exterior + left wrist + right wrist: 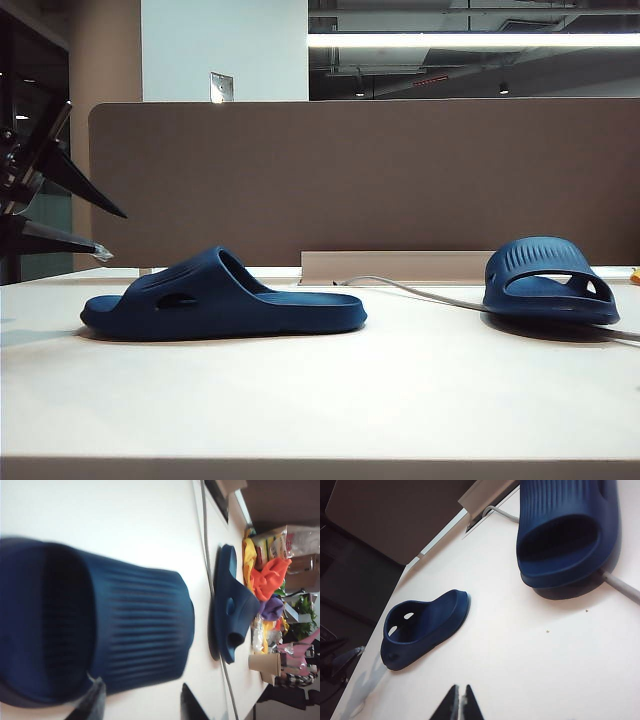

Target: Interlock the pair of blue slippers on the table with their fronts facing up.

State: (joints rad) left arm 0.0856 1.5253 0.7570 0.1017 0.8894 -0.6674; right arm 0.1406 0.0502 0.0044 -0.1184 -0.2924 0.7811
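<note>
In the exterior view the pair of blue slippers lies well apart on the table (pixel 320 400): the left slipper (pixel 222 298) side-on at centre left, the right slipper (pixel 548 281) at the right edge, resting on a grey cable (pixel 420 292). My left end effector (pixel 95 232) shows at the far left edge, its dark fingers spread apart, holding nothing, near the left slipper's toe. Behind stands a brown divider (pixel 370 175), with ceiling lights at upper right. In the left wrist view, the near slipper (pixel 95 630) fills the left of the frame, blurred; my left fingertips (pixel 192 705) stand apart at the bottom edge. I judge a grab on soft foam could skid it along the smooth table. Clutter (pixel 270 575) crowds the right side. In the right wrist view my right end effector (pixel 459 703) sits pinched together, empty, at the bottom centre; lifting the upper-right slipper (pixel 567 530) may snag that cable.
</note>
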